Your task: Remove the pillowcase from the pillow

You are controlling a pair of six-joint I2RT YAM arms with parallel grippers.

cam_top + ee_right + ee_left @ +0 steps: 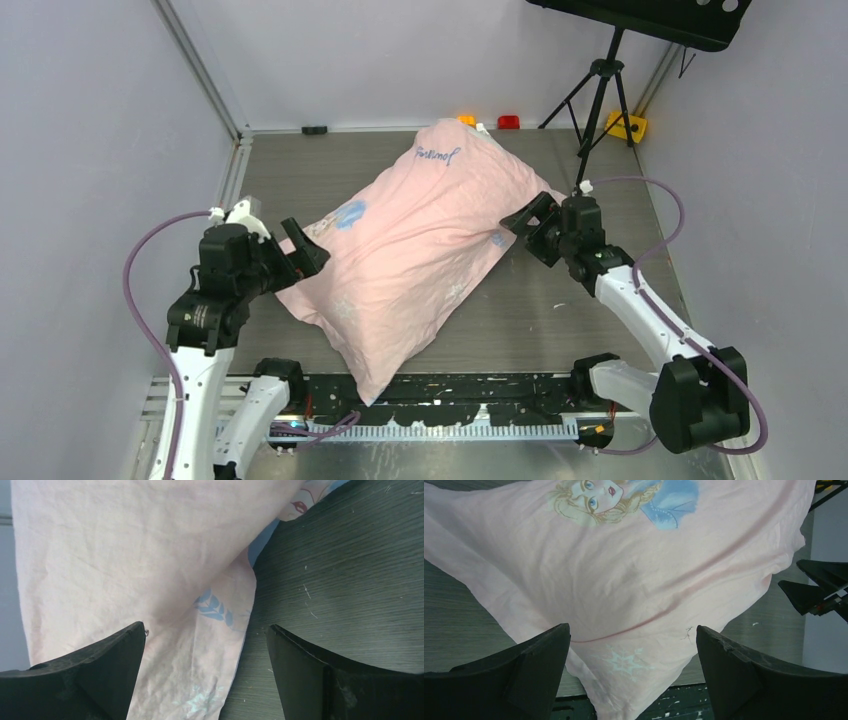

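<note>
The pale pink pillowcase (410,240) lies slantwise on the table, stuffed full, with blue writing at its far end. The white pillow is hidden inside it. My left gripper (305,250) is open at the cover's left edge. In the left wrist view (633,635) its jaws stand wide apart over the cover (624,570), near a pale snowflake print. My right gripper (528,230) is open at the cover's right edge. In the right wrist view (206,632) its jaws straddle the flat hem of the cover (125,555) and the bare table.
A black tripod (600,90) stands at the back right beside a yellow block (625,125). Small red (508,122) and orange (466,119) items sit at the back edge. The cover's near corner overhangs the black front rail (450,385). The right gripper shows in the left wrist view (819,587).
</note>
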